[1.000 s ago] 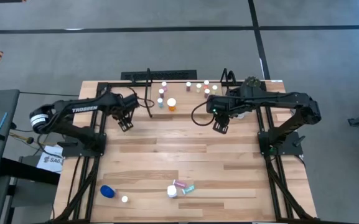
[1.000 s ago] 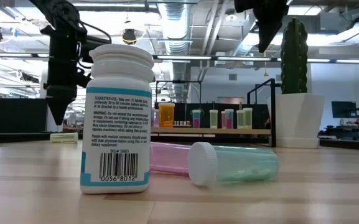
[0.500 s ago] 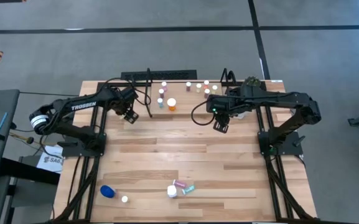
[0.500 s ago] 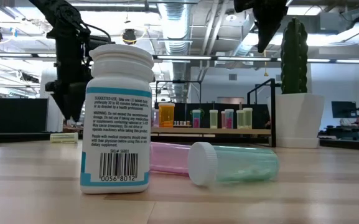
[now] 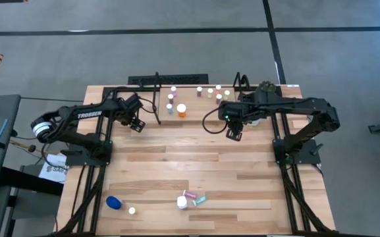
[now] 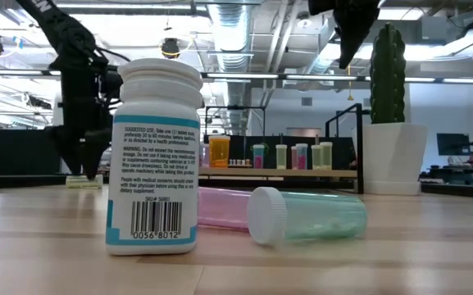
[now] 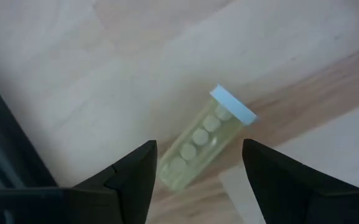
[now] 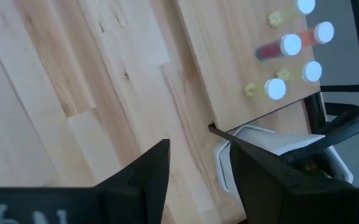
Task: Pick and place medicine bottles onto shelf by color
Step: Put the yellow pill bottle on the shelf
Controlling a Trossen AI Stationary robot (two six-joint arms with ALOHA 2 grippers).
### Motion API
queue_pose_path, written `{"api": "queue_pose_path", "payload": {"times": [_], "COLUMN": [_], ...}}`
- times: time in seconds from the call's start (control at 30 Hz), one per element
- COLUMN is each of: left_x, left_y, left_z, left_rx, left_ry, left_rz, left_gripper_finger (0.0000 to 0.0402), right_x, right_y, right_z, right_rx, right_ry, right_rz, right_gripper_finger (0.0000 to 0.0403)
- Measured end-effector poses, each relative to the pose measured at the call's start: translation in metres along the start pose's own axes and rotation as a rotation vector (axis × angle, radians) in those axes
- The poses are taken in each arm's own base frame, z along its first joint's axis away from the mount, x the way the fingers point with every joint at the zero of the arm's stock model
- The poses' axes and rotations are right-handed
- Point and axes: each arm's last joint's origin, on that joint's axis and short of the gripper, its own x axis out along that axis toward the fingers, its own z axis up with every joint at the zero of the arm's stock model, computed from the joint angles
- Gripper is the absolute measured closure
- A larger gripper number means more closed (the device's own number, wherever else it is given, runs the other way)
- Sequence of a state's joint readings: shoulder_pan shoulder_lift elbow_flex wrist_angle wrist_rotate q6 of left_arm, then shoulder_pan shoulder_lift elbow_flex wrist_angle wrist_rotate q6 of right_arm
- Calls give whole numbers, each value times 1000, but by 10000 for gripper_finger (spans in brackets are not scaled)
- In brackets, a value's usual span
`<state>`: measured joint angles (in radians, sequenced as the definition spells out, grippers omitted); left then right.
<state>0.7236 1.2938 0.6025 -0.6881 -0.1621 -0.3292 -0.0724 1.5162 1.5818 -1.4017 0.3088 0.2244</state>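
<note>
left gripper spread wide over a lying yellow-green vial, white cap, round tablets visible inside; right gripper open, empty, near the shelf.

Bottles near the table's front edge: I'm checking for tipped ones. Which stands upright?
The white bottle with the barcode label stands upright. Beside it, the pink vial and the teal vial lie on their sides.
</note>
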Motion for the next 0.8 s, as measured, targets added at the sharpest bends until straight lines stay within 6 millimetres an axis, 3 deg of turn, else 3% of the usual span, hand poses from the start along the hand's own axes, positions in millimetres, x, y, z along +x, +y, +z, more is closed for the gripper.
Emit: {"api": "queue_pose_path", "payload": {"times": [0.53, 0.8], "left_x": [16, 17], "left_y": [5, 3], "left_z": [-9, -10], "left_rx": [-19, -14], "left_ry": [-22, -2], "left_rz": [-32, -102], "left_gripper_finger": [182, 255], "right_x": [0, 0], "right_y": [0, 0], "right_z": [0, 0], "right_rx": [3, 4], "right_ry": [-2, -2], "right_rz": [-6, -6], "right_gripper_finger": [220, 218]}}
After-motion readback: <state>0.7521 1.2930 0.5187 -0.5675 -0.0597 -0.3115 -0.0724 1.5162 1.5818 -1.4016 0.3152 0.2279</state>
